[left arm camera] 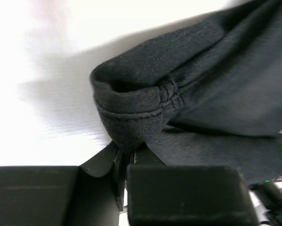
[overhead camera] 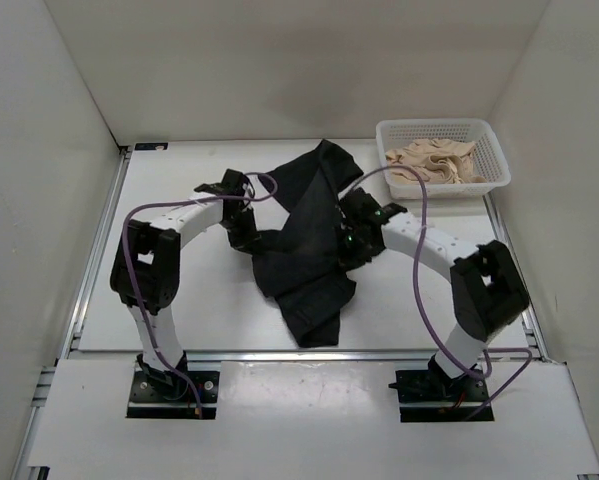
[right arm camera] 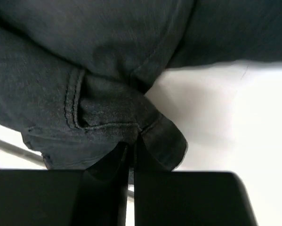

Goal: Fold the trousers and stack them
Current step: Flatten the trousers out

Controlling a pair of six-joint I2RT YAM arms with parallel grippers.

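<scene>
I am pinching the trousers point(overhead camera: 301, 262) tight with my left fingers point(left arm camera: 99, 165) and right fingers point(right arm camera: 108, 162), one each side. They are running long from far to near across the counter point(overhead camera: 409, 310).

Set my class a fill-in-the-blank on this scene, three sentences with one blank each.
The trousers are ____ in colour.
Counting the left gripper and right gripper, ____ grippers pinch them.
The white basket holding beige cloth stands nearer the ____ arm.
Missing words: black; two; right.
</scene>
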